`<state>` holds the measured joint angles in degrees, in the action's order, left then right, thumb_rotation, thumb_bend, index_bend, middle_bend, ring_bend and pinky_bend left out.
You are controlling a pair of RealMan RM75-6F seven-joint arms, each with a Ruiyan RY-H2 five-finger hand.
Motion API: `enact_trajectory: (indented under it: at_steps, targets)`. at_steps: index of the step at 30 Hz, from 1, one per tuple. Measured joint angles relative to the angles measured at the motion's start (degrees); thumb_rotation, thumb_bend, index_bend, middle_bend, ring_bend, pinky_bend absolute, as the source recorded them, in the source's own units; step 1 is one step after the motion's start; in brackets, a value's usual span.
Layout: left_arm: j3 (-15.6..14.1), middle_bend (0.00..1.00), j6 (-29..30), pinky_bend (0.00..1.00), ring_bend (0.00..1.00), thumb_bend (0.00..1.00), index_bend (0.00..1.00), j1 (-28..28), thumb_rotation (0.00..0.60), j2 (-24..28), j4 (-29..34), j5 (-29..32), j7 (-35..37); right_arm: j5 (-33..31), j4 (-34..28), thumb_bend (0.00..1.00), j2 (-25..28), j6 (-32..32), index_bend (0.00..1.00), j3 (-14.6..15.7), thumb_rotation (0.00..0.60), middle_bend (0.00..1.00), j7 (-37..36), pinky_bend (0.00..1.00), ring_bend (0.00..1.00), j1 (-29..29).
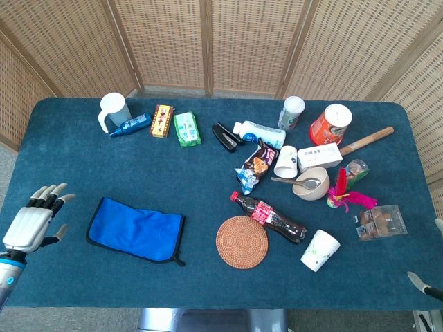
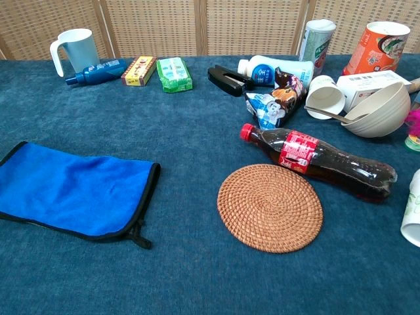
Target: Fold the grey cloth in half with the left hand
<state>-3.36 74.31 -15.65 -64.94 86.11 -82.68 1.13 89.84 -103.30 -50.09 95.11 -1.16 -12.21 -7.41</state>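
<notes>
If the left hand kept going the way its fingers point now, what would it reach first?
Probably nothing close: the left hand, open beside the blue cloth, points up-right over bare table; the white mug lies roughly in that line, though depth is unclear.

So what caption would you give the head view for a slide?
Left hand open beside a folded blue cloth on a cluttered table.

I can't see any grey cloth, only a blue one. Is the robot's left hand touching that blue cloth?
Apart. In the head view the left hand hovers with fingers spread, and bare table shows between it and the blue cloth.
</notes>
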Motion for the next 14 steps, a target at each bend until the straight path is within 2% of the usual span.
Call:
enact_trajectory:
  at_steps: [8, 14]
  targets:
    - [-1.05, 0.00, 9.47, 0.00, 0.00, 0.45, 0.17, 6.61, 0.600, 0.81, 3.19, -2.23, 0.76, -1.62, 1.26, 0.00, -1.55, 0.39, 0.00, -1.15, 0.600, 0.00, 2.79, 0.00, 0.00, 0.28]
    - [-1.58, 0.00, 12.99, 0.00, 0.00, 0.37, 0.16, 8.67, 0.600, 1.06, 3.84, -5.52, 1.39, -2.87, 2.01, 0.00, -3.12, 0.80, 0.00, -1.93, 0.600, 0.00, 6.12, 0.00, 0.00, 0.39]
